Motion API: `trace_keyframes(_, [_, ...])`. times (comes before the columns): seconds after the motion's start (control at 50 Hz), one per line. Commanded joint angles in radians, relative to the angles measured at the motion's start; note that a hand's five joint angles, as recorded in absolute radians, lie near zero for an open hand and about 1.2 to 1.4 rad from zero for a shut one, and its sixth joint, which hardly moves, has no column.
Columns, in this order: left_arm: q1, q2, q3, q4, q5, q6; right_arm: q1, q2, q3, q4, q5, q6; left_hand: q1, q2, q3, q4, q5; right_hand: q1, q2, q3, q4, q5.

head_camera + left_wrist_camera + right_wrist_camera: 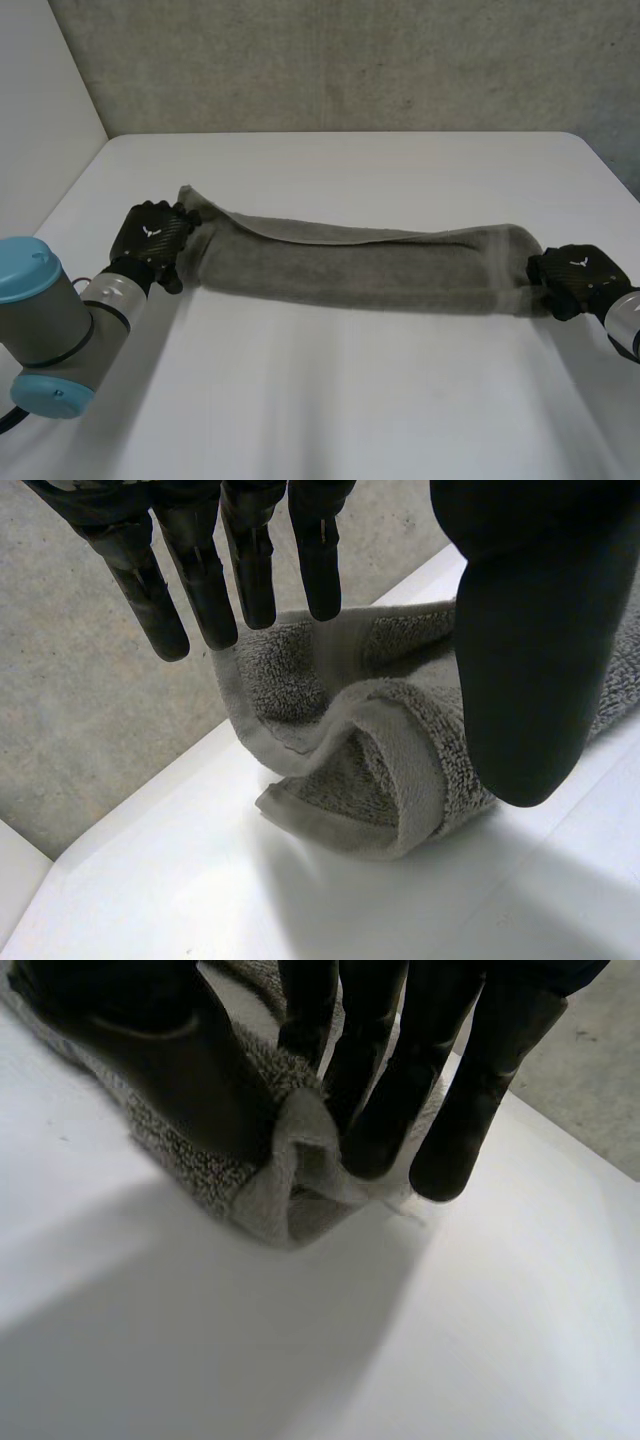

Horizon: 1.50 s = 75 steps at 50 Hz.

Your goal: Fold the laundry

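A grey towel [360,265] lies folded lengthwise in a long band across the white table [330,400], stretched between my two hands. My left hand [150,235] is at its left end. In the left wrist view the fingers [250,570] are straight and the thumb [530,660] stands apart, while the towel's curled end [380,750] lies under them unpinched. My right hand [575,280] is at the right end. There the thumb [180,1070] and fingers [390,1090] pinch the towel's folded corner [290,1180].
A grey wall [350,60] runs behind the table's far edge, and a white wall [40,100] stands at the left. My left arm's grey joint with its blue cap [40,320] hangs over the table's near left part.
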Motion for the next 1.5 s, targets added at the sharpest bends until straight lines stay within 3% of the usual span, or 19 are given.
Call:
trace_keyframes(0.02, [0.0,0.0,0.0,0.0,0.0,0.0,-0.011,-0.033,-0.032,-0.023,0.134,0.021,0.049,0.05,0.049,0.05,0.054,0.073,0.069,0.074,0.065,0.069])
trace_keyframes(0.4, [-0.008,-0.006,-0.005,0.001,0.002,-0.008,0.001,-0.035,0.011,-0.046,0.139,0.007,0.055,0.056,0.055,0.055,0.06,0.073,0.069,0.074,0.065,0.069])
trace_keyframes(0.74, [-0.097,-0.049,0.049,0.002,0.005,-0.163,-0.004,-0.036,0.011,-0.046,0.141,0.002,0.093,0.094,0.093,0.093,0.098,0.073,0.069,0.074,0.065,0.069])
trace_keyframes(0.94, [-0.127,-0.159,0.141,0.0,-0.007,-0.157,-0.005,-0.041,0.008,-0.045,0.145,0.002,0.299,0.299,0.298,0.299,0.304,0.073,0.069,0.074,0.065,0.069])
trace_keyframes(0.98, [-0.124,-0.178,0.164,-0.002,-0.012,-0.158,-0.007,-0.041,0.003,-0.045,0.147,0.002,0.5,0.501,0.5,0.501,0.505,0.073,0.069,0.074,0.065,0.069])
trace_keyframes(1.04, [-0.115,-0.181,0.178,-0.002,-0.018,-0.157,-0.01,-0.044,-0.006,-0.045,0.155,0.001,0.606,0.607,0.606,0.607,0.612,0.073,0.069,0.074,0.065,0.069])
trace_keyframes(1.2, [-0.095,-0.152,0.153,-0.026,-0.125,-0.074,-0.048,-0.039,-0.06,-0.046,0.21,-0.001,0.613,0.613,0.612,0.613,0.618,0.073,0.069,0.074,0.065,0.069])
trace_keyframes(1.32, [-0.084,-0.078,0.071,-0.038,-0.13,-0.003,-0.056,-0.029,-0.063,-0.043,0.242,-0.066,0.592,0.593,0.592,0.593,0.597,0.073,0.069,0.074,0.065,0.069])
trace_keyframes(1.5, [-0.084,-0.009,0.014,-0.038,-0.127,-0.003,-0.047,-0.033,-0.042,-0.039,0.224,-0.102,0.554,0.555,0.554,0.554,0.559,0.073,0.069,0.074,0.065,0.069])
